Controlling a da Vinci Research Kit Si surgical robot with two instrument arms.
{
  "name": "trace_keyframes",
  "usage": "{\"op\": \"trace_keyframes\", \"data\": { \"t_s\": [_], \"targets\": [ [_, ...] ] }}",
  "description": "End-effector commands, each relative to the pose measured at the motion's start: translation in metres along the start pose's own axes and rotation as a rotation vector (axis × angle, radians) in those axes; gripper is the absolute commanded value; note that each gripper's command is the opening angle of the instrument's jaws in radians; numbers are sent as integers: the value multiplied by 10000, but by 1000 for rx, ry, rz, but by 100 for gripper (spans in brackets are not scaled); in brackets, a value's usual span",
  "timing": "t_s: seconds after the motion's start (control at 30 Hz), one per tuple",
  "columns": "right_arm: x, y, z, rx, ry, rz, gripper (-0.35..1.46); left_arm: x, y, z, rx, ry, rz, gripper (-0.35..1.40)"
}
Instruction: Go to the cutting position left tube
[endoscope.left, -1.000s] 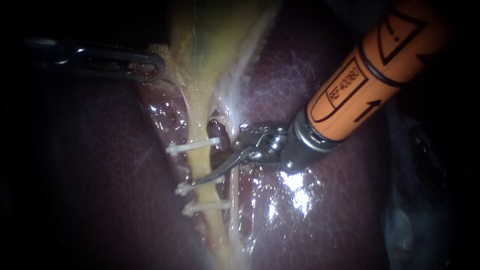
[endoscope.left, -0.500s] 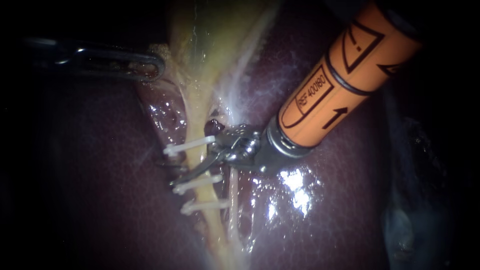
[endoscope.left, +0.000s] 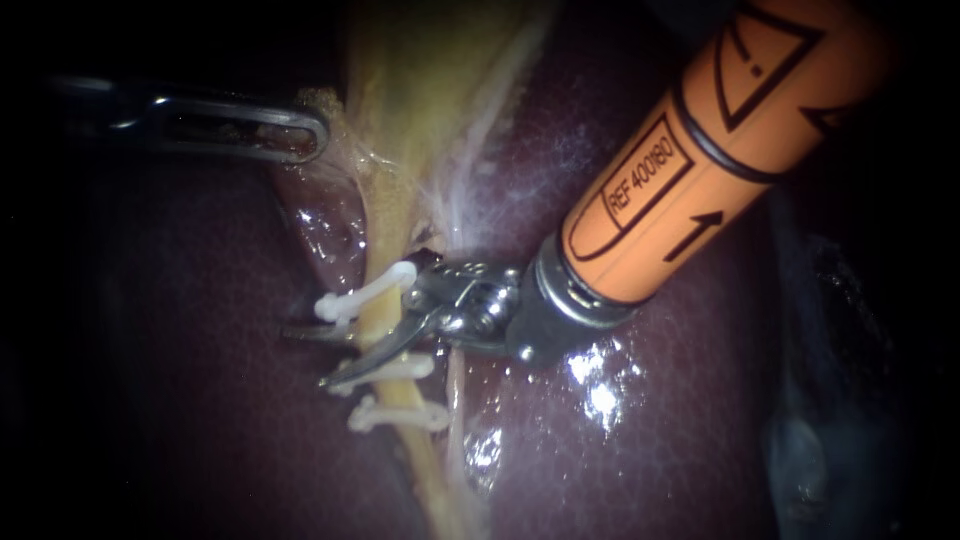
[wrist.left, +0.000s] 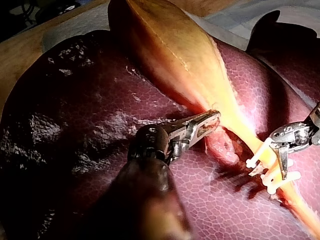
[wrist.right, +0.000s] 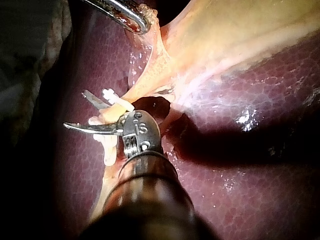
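Endoscope view first: where is the left tube (endoscope.left: 377, 322), and what is on it?

— It runs down from the gallbladder (endoscope.left: 430, 90) across the liver (endoscope.left: 620, 440), yellow, with three white clips across it. The right instrument (endoscope.left: 312, 354) has its blades parted and the tube lies between them, in the gap between the upper clip (endoscope.left: 362, 294) and the middle clip (endoscope.left: 400, 368). A gap shows, so nothing is gripped yet.

And the lower clip (endoscope.left: 398, 414)?

— Clear of the blades, just beyond the middle one.

What could go wrong from here?

— The gap is tight. The nearer blade lies right along the middle clip, and I cannot tell if it touches. The hinge sits against the end of the upper clip. Any sideways drift while the blades close could nick or dislodge a clip. The far blade's tip passes behind the tube, low over the liver, and could catch it. A thinner, paler tube (endoscope.left: 455, 400) runs just beside the hinge, and a deeper reach might draw it in.

The other arm?

— The left instrument (endoscope.left: 290, 128) is clamped on the gallbladder's edge, holding the tube stretched, well apart from the blades. If that grip slips, the tube goes slack between them.

Room to move?

— There is plenty of room backward along the shaft, over bare liver. Along the tube there is almost none, because the clips bound both sides.
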Motion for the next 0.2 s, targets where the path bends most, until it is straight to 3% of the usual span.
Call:
{"op": "trace_keyframes", "data": {
  "t_s": [0.03,0.2],
  "targets": [
    [-1,3,-1,-1,0,1,138,0,0,0,1,0,0,-35],
    [-2,5,-3,-1,0,1,138,0,0,0,1,0,0,-35]
  ]
}}
